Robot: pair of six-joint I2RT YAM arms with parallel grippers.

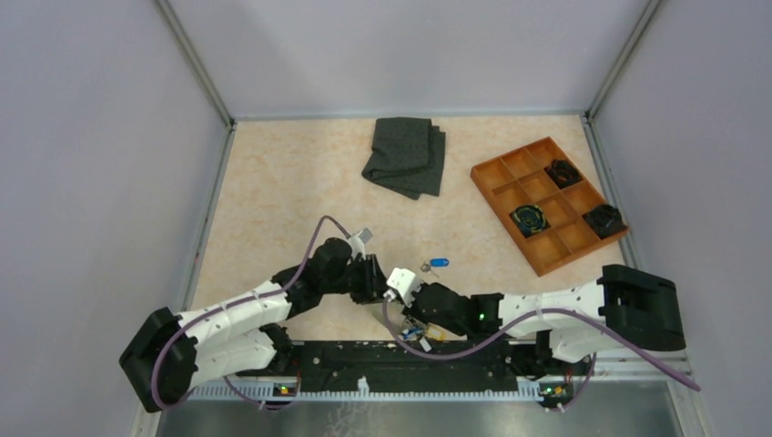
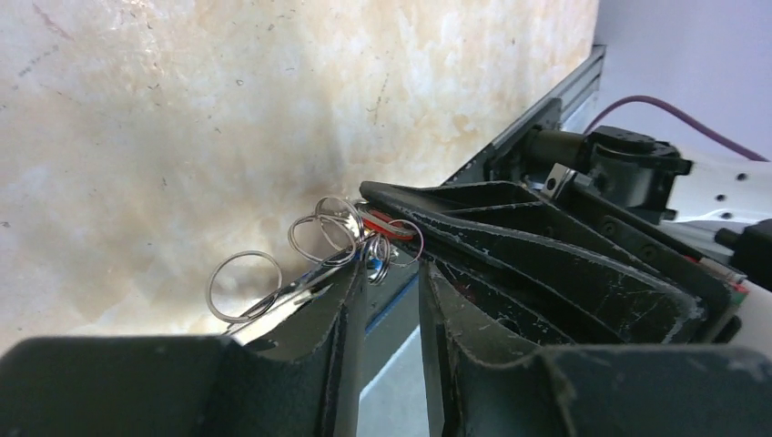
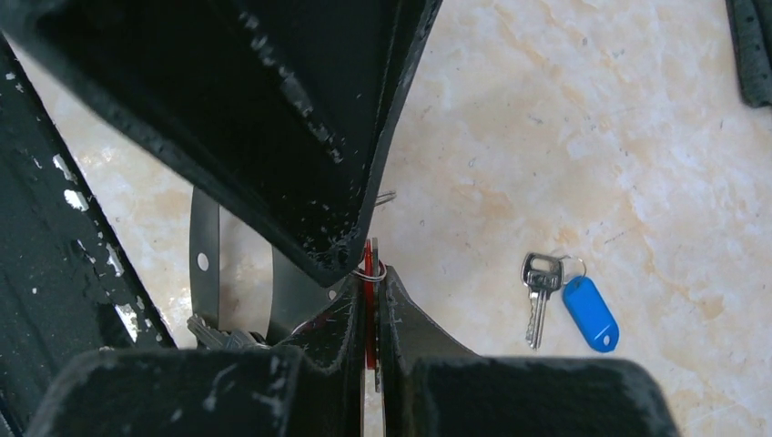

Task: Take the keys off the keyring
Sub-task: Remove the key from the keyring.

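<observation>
Reaching in from right, elbow bent out wide: right gripper (image 3: pixel 371 273) pressed together, pinching red key head (image 3: pixel 369 314). Meeting it tip to tip from left: left gripper (image 2: pixel 393 264), partly spread. Between its fingers: grey keyring (image 3: pixel 205 264); cannot tell if squeezed. Past right tips, on table (image 3: pixel 564 137): loose silver key with blue tag (image 3: pixel 590 312).

A folded dark grey cloth (image 1: pixel 406 156) lies near the far edge of the beige marbled tabletop (image 1: pixel 291 182), about midway along it. Well apart from the cloth, toward the far right corner, an orange tray (image 1: pixel 500 175) divided into square compartments sits turned at an angle. Three black lumpy clumps occupy separate compartments: one (image 1: pixel 563 171) farthest back, one (image 1: pixel 603 218) by the right edge, and one (image 1: pixel 529 218) with greenish flecks nearer the middle.
</observation>
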